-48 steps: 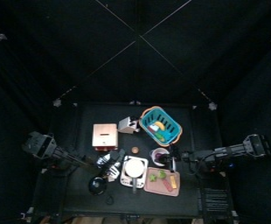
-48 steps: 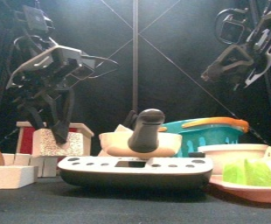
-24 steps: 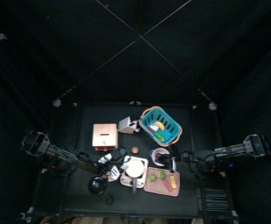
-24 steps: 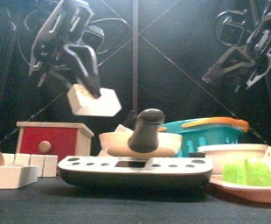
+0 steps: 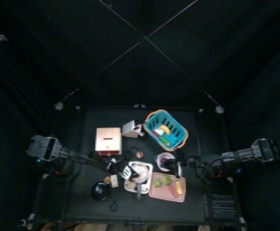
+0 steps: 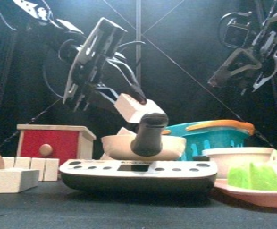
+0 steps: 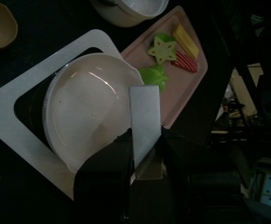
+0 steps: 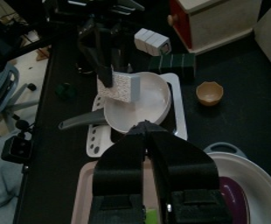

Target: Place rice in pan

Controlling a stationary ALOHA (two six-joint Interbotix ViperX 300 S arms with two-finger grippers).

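Scene was dim overall, black curtains [image 5: 140, 54] swallowing most of the light. In the top view only the table's middle caught light; its edges sank into black. Front view was lit from the front: the red box [image 6: 55, 141] and white block [image 6: 140, 107] were bright against a dark backdrop, with the near tray foreground soft. Left wrist view was dark and murky, the pan [image 7: 93, 96] pale with mild glare. Right wrist view was brighter and grainy.
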